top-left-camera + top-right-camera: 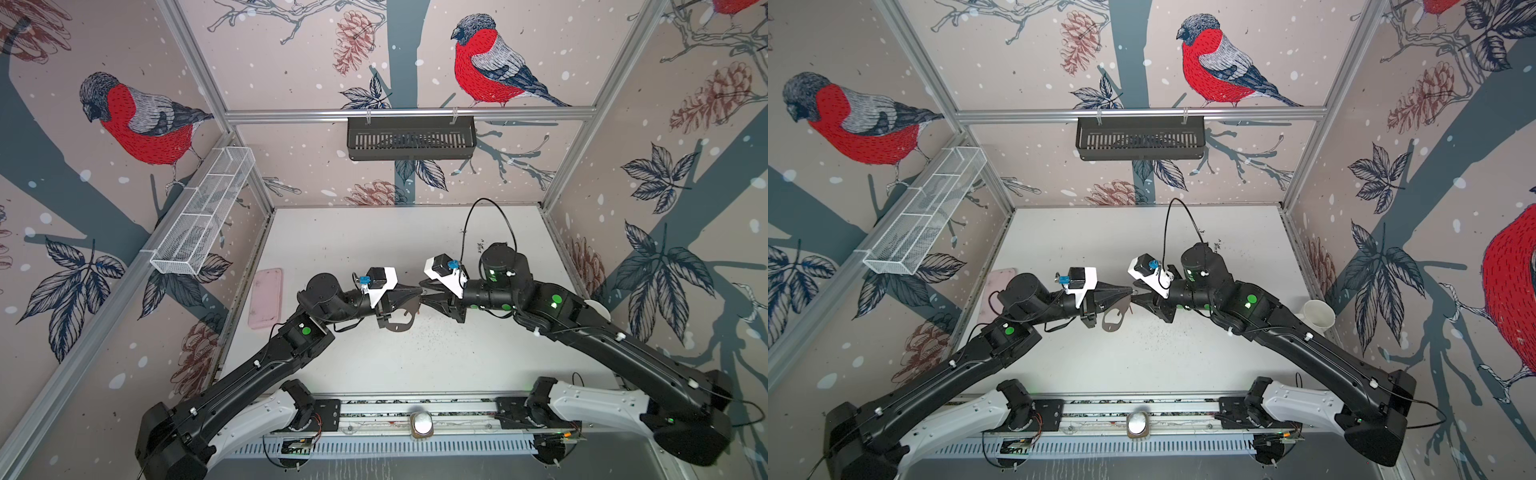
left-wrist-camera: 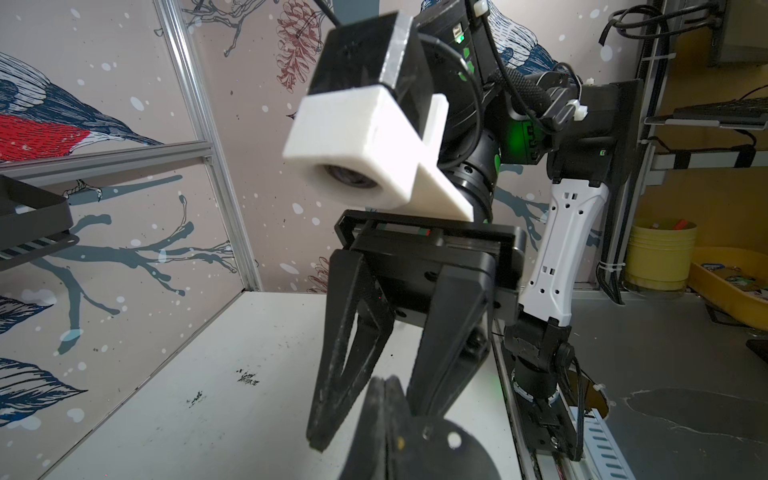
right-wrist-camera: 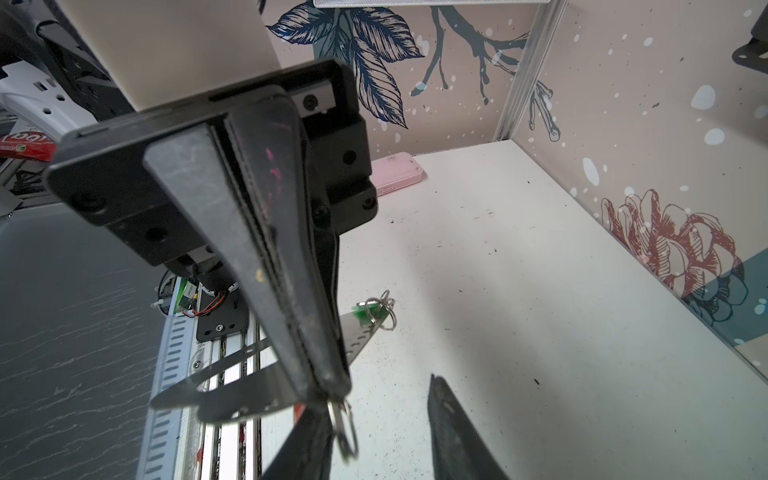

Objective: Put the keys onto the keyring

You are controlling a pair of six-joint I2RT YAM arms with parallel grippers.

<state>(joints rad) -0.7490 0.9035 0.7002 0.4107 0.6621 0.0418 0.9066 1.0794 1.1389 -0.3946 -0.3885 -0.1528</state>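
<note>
left tool (image 3: 328, 384) clamped on keyring (image 3: 359, 338) | grey plate, oval cutout | right tool (image 3: 374, 419) apart

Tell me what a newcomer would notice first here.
Both arms meet tip to tip over mid-table: the left end effector is shut on the dark keyring, the right end effector open just beside it. In the right wrist view, a green-tagged key hangs with small rings at the keyring's end. A pink case lies at the left edge of the table.
</note>
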